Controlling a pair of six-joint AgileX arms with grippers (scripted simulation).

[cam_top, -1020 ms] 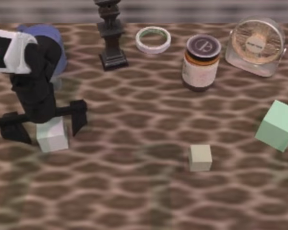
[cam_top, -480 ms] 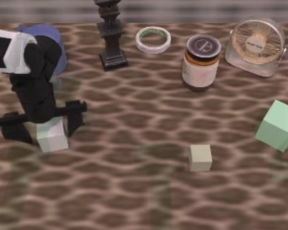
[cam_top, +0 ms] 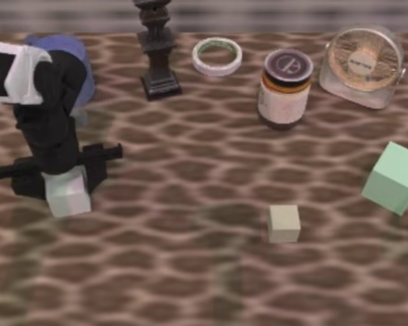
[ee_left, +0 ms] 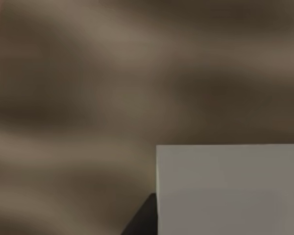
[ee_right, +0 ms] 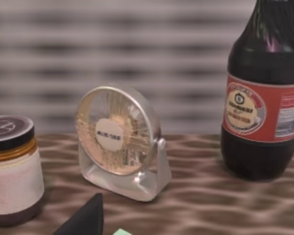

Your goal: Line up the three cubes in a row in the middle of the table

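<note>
Left gripper sat low at the table's left side, its two dark fingers drawn in against the white cube — clamped on it from either side, the cube showing just below the wrist in the top view. Left wrist view: the same cube filled one corner, very close, with blurred table pattern beyond.

Beige-grey cube lay well off to the gripper's right, near mid-table, apart from the other things. Mint-green cube stood farther right again, at the table's right edge, turned at an angle.

Beyond the gripper, along the far edge: a dark candlestick, a tape roll, a jar, a small fan. A blue object sat half hidden behind the left arm.

Right arm — not seen from above. Its wrist view showed the fan, the jar, a dark sauce bottle; only one dark fingertip showed, so its opening could not be told.
</note>
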